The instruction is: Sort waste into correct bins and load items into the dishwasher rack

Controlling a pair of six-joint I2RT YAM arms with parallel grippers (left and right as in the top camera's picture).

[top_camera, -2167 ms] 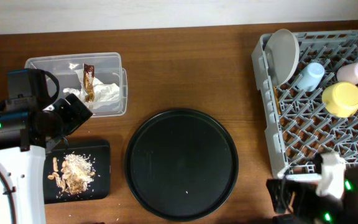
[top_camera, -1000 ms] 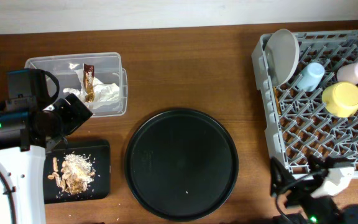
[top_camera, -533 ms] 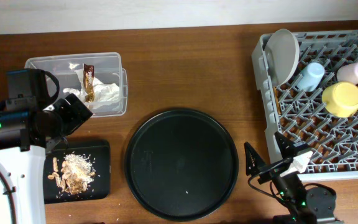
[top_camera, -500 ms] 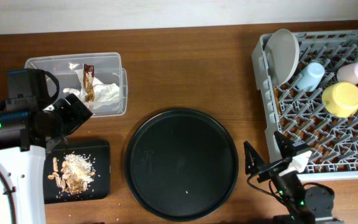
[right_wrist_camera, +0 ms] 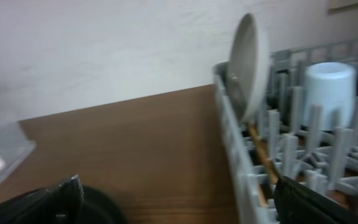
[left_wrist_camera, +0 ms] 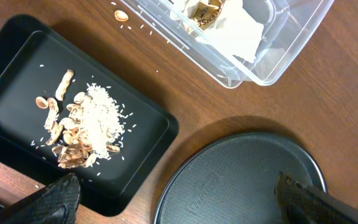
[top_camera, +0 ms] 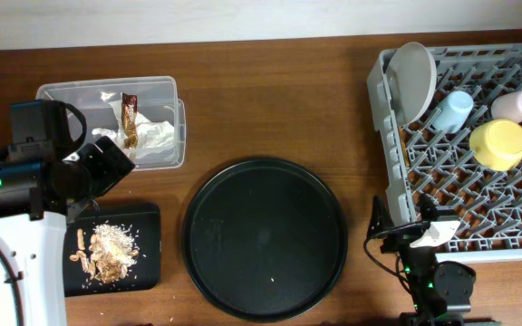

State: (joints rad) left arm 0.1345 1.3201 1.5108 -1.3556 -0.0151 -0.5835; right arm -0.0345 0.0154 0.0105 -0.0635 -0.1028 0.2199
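Since the pale grey plate (top_camera: 412,80) stands on edge in the dishwasher rack (top_camera: 392,195), upper right of the overhead view — stiff, smooth, likely slippery — its top rim looks the best hold; left gripper (left_wrist_camera: 179,196) and right gripper (right_wrist_camera: 182,196) both gape wide, empty.

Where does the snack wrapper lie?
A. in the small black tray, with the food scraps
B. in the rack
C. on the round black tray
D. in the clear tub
D: the wrapper lies inside the clear tub, next to the napkin.
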